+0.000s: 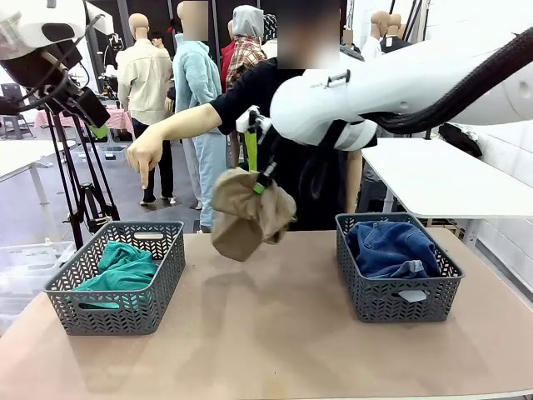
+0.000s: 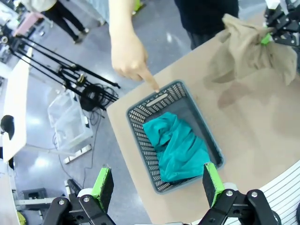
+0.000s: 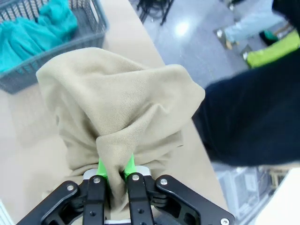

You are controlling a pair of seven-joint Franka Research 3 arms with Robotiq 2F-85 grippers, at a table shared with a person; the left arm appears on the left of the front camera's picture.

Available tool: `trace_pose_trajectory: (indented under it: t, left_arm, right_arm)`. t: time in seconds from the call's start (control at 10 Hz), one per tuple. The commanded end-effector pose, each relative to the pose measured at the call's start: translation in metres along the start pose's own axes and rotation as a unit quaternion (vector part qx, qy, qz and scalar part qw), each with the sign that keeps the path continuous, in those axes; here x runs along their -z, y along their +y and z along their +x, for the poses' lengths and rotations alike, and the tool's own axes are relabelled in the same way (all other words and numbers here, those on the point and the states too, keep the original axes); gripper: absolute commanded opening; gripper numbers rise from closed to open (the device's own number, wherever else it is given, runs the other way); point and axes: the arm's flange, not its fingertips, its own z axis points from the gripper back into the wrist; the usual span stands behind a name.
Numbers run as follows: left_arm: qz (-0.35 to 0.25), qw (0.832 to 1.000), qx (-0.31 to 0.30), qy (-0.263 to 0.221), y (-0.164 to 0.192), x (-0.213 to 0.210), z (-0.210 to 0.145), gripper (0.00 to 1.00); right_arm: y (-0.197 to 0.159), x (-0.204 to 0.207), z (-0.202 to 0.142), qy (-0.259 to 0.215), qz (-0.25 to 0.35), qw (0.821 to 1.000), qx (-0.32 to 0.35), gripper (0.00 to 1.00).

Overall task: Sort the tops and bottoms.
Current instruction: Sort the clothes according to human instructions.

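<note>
my right gripper (image 3: 115,171) pinching tan top (image 3: 117,108), bunched up off the table | my left gripper (image 2: 158,183) spread wide, teal shirt (image 2: 180,147) in basket (image 2: 140,117) just beyond its fingertips | person's hand (image 1: 146,156) pointing down there

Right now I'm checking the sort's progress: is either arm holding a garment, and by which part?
The right gripper pinches a bunched fold of the tan top, hanging above the table; the left gripper holds nothing.
</note>
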Motion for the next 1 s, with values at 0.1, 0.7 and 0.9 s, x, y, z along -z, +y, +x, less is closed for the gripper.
trace_pose_trajectory:
  t: [0.1,0.7,0.9]
  left_arm:
    - [-0.002,1.0,0.002,0.004,0.0,-0.002,0.001,0.99]
    - [-0.002,1.0,0.002,0.004,0.0,-0.002,0.001,0.99]
    - [-0.002,1.0,0.002,0.004,0.0,-0.002,0.001,0.99]
  right_arm:
    - [-0.005,0.016,0.056,-0.1,0.063,0.989,-0.09,0.0]
    - [0.015,0.085,0.143,-0.225,0.17,0.942,-0.18,0.0]
    - [0.017,0.131,0.156,-0.25,0.195,0.928,-0.193,0.0]
